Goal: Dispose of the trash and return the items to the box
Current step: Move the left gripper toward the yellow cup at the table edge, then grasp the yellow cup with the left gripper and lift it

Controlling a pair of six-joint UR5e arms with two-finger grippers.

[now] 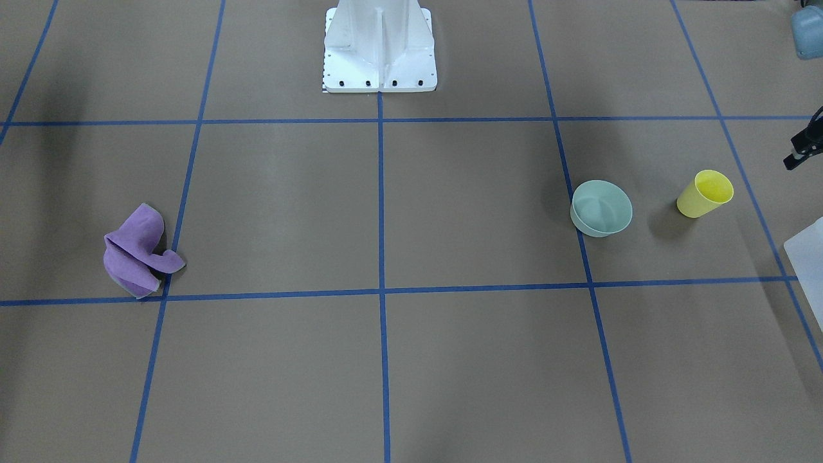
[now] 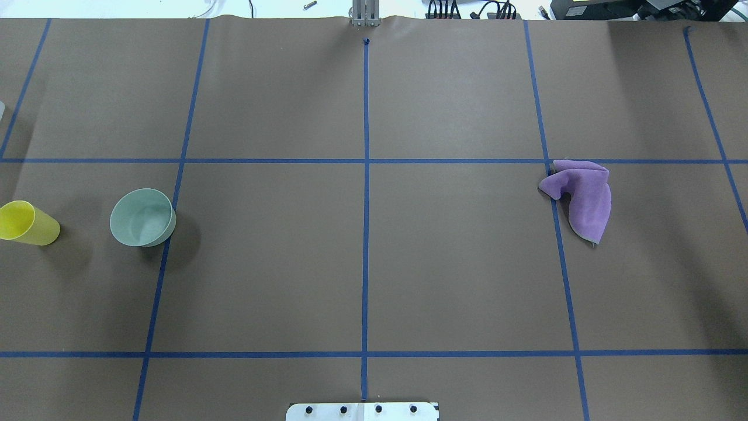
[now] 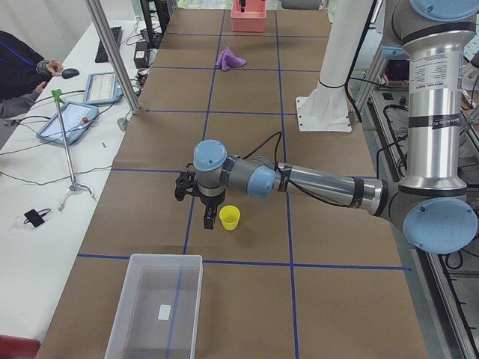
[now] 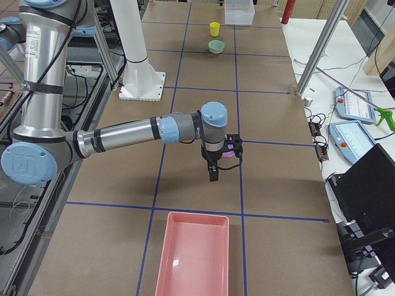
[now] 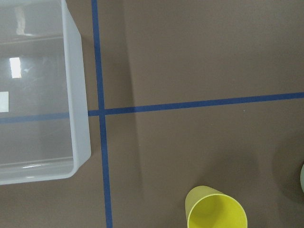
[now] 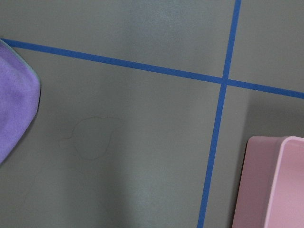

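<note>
A yellow cup [image 1: 705, 193] stands upright on the table beside a pale green bowl [image 1: 602, 207]. Both also show in the overhead view, cup [image 2: 26, 223] and bowl [image 2: 142, 217]. A crumpled purple cloth [image 2: 580, 195] lies at the other end. My left gripper [image 3: 202, 215] hovers over the table just beside the cup [image 3: 230, 218]; the left wrist view shows the cup [image 5: 216, 209] below it. My right gripper [image 4: 213, 171] hangs beside the cloth [image 4: 229, 148]. I cannot tell whether either gripper is open or shut; nothing shows in them.
A clear plastic box [image 3: 157, 307] stands at the table end near the cup, also in the left wrist view [image 5: 42, 95]. A pink bin [image 4: 194, 253] stands at the opposite end, its corner in the right wrist view [image 6: 275, 180]. Blue tape lines grid the brown table.
</note>
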